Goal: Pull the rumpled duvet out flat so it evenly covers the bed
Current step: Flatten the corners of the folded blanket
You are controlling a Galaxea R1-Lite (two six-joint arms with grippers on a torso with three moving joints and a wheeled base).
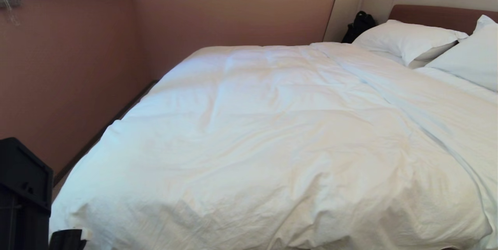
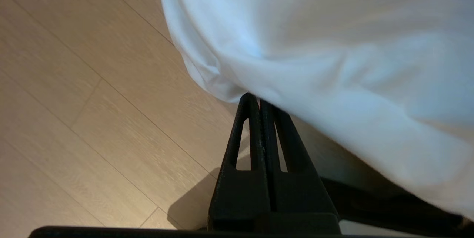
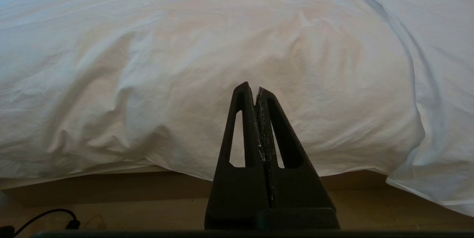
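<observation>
Here the duvet hangs over the foot edge and the near long side of the bed, with a narrow strip of wooden floor between it and the pink wall. It is white, puffy, softly creased and spread up to the pillows. The left gripper, fingers pressed together and pinching nothing visible, touches under the hanging corner; the right gripper, likewise closed, sits low before the near long side

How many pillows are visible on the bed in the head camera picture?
2. One pillow lies near the brown headboard, beside the black bag. The second pillow is at the picture's right edge, cut off. More may be hidden beyond that edge.
</observation>
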